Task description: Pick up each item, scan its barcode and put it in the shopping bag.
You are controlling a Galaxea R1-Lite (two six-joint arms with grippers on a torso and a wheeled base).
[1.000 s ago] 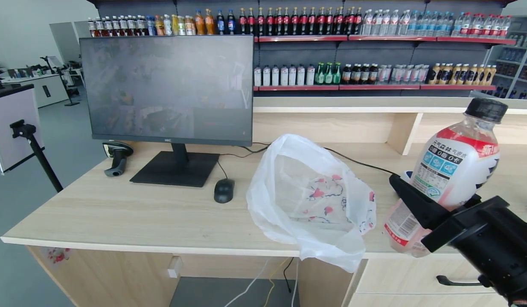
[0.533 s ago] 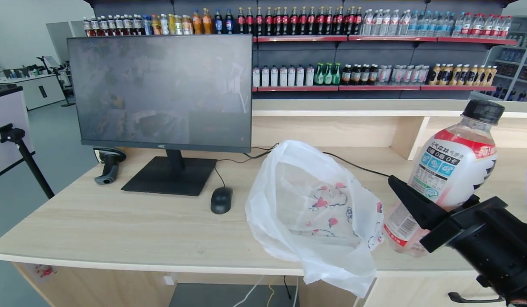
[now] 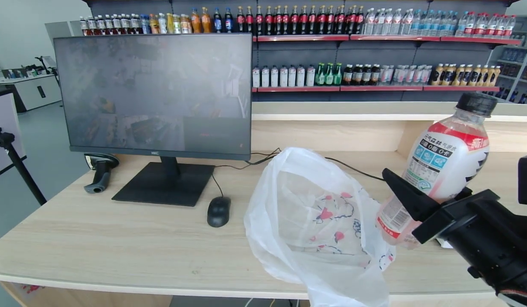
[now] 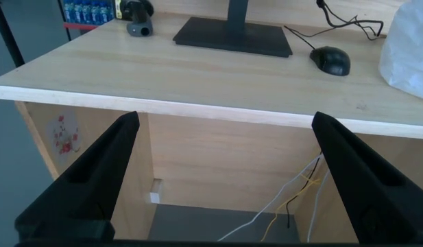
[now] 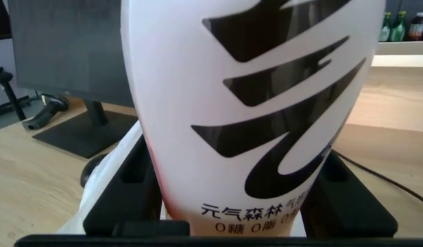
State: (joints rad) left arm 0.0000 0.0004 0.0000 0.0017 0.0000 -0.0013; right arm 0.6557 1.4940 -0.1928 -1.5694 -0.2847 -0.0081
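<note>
R gripper (image 3: 432, 194) clamped tight on drink bottle (image 3: 444, 155), lower right of head view; bottle tilted, just right of shopping bag (image 3: 314, 213). L gripper (image 4: 225, 123) wide open, empty.

Wood counter (image 3: 118, 247) w/ monitor (image 3: 152, 91); drink shelves (image 3: 374, 38) behind; grey floor (image 3: 41, 136) at left.

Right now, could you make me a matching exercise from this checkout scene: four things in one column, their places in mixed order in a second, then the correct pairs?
Things
1. bottle
2. shopping bag
3. mouse
4. barcode scanner

Places
A. left of the monitor stand
B. in the right gripper
C. between the monitor stand and the shopping bag
D. draped over the counter front edge

Pairs: 1-B, 2-D, 3-C, 4-A
</note>
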